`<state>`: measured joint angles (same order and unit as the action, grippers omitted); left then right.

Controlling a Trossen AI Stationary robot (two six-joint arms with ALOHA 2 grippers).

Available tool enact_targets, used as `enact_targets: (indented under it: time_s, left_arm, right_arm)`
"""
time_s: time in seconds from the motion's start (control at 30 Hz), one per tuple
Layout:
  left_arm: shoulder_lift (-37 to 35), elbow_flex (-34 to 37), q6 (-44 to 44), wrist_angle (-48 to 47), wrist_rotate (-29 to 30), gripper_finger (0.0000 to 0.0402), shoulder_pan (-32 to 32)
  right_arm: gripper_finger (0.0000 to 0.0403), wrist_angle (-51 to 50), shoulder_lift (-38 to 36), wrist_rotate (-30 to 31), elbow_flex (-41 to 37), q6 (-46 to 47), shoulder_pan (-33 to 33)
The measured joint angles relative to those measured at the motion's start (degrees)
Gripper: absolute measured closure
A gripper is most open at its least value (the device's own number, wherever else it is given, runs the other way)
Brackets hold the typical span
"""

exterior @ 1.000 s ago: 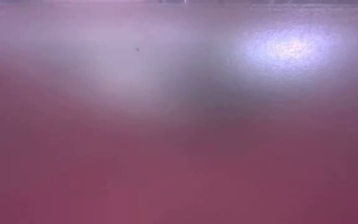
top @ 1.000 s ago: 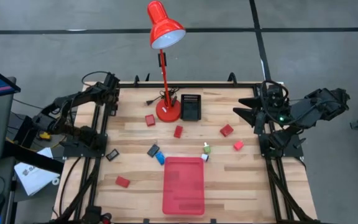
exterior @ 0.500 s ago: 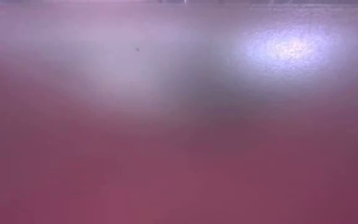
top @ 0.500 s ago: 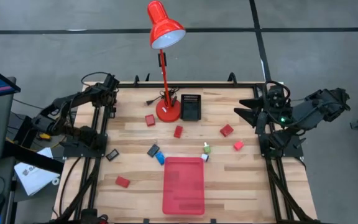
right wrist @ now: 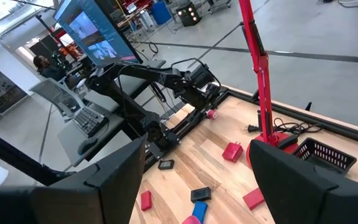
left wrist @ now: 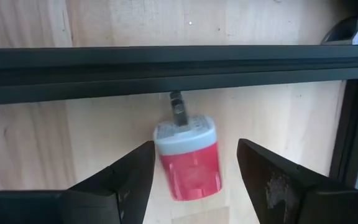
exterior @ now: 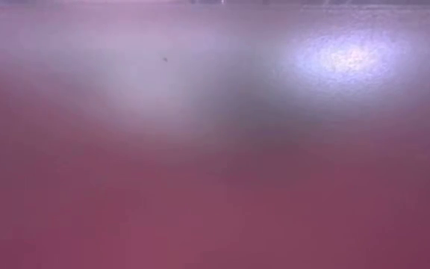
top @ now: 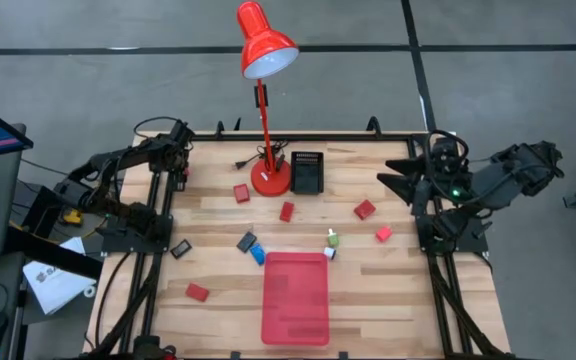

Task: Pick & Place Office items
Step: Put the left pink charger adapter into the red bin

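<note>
A red piece with a white cap and a small metal prong (left wrist: pixel 188 165) lies on its side on the wooden table, just in front of a black frame rail (left wrist: pixel 179 65). My left gripper (left wrist: pixel 195 143) is at the table's far left corner, pointing steeply down. It is open, with one finger on each side of this piece and one finger very close to it. The right wrist view also shows the piece (right wrist: pixel 212 114) below the left gripper (right wrist: pixel 205 93). My right gripper (right wrist: pixel 197 146) is open and raised over the table's right edge (top: pixel 398 178). Other office items lie scattered: red blocks (top: pixel 241 193) (top: pixel 365 209), a blue one (top: pixel 257 254).
A red desk lamp (top: pixel 266 50) stands at the far middle on its base (top: pixel 270 178), with a black basket (top: pixel 307 172) beside it. A flat red tray (top: pixel 295 297) lies near the front edge. The low view is a pink blur and shows nothing.
</note>
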<state>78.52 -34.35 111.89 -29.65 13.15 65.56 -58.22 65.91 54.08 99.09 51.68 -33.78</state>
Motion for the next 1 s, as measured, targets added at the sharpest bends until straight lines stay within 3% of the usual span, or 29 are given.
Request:
enact_targets:
  time_s: [0.5,1.0]
  left_arm:
    - [-0.1,0.0,-0.6,0.0,-0.3,0.0182,0.0]
    - [-0.9,0.0,-0.4,0.5,-1.4,0.0218,-0.8]
  right_arm:
    - [0.0121,0.0,0.1,0.0,0.0,0.4,-0.5]
    - [0.0121,0.2,0.1,0.1,0.0,0.4,-0.7]
